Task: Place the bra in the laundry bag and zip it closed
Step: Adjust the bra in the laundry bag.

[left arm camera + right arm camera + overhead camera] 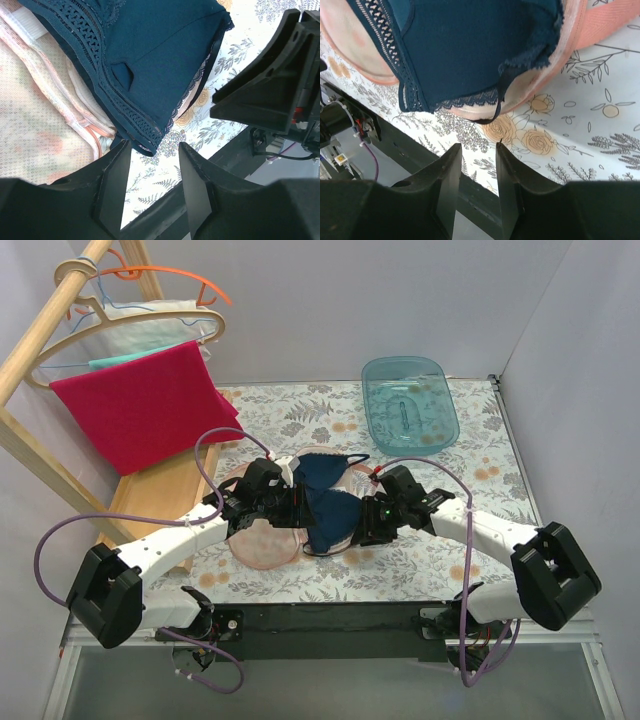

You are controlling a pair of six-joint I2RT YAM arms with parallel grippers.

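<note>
Bra (325,498) lies mid-table on top of the laundry bag (262,543), one cup far, one cup near. It covers the bag's right part. The bag's peach near-left lobe is bare. Cannot tell from these views whether the bra sits inside the bag or only on it.

Left gripper (152,172) reaches in from the left, low at the bra's left edge. Its fingers (114,182) are spread wide with nothing between them, and the bra's lace hem is just past the tips.

Right gripper (479,172) reaches in from the right, at the bra's right edge. Its fingers (449,182) are parted by a narrower gap, which is also empty. A thin dark strap (487,119) loops just beyond the tips, over the floral table (480,530).

The two grippers face each other across the bra.

Teal tub (410,400) sits far right, well apart from the bag. Red towel (140,405) hangs on the wooden rack (40,350) at far left.
</note>
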